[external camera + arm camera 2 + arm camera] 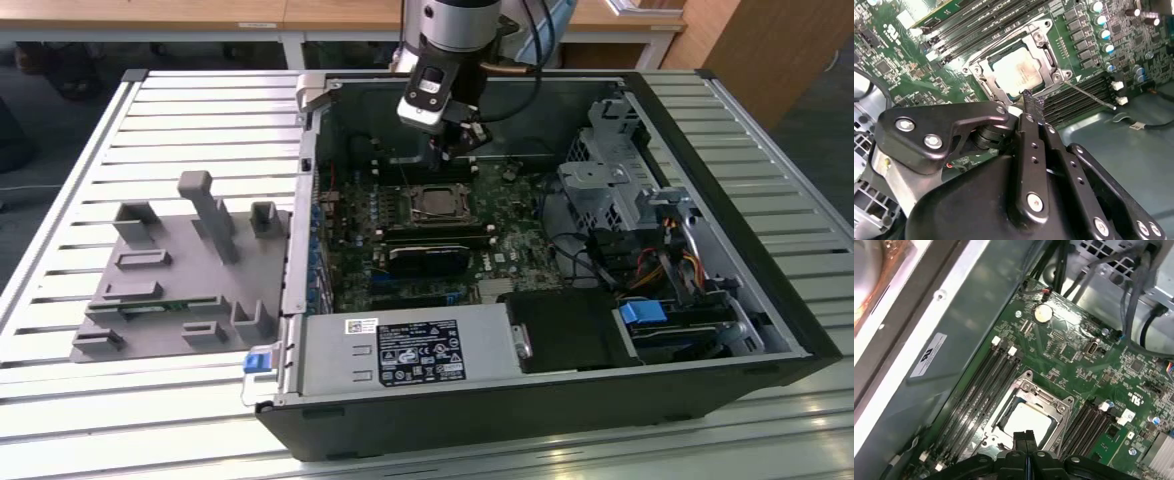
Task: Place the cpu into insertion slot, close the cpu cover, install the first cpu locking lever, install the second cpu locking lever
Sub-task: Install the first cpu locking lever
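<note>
Robot arm reaches down into the far side of the open computer case. Its gripper is closed and empty, poised just above the cpu under the lowered cpu cover.

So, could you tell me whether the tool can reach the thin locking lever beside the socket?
Probably yes: the tool hangs close by the cpu cover, and the lever sticks out bare beside it, nothing between them.

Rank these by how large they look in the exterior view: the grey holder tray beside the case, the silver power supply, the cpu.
1. grey holder tray, the largest.
2. silver power supply, somewhat smaller, though it lies nearer the picture's foreground.
3. cpu, by far the smallest.
</note>
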Tool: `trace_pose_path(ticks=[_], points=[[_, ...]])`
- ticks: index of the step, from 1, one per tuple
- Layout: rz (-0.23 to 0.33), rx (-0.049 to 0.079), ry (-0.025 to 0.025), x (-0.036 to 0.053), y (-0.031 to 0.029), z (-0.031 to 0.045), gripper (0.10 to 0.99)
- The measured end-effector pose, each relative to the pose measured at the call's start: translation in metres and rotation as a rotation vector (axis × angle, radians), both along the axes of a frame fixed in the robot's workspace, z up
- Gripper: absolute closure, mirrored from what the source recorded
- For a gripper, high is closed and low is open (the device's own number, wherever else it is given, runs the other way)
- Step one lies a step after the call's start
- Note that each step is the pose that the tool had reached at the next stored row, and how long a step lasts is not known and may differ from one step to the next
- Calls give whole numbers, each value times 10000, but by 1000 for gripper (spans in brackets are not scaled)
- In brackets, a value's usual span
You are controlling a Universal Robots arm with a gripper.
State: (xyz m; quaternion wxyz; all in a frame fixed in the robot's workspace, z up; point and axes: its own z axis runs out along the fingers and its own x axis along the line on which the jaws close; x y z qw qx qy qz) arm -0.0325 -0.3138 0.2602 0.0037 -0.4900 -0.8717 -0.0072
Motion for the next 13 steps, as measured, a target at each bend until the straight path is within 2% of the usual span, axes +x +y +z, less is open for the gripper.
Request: trace_pose_path(ticks=[13], points=[[2132,0,0,0,1,-5,980]])
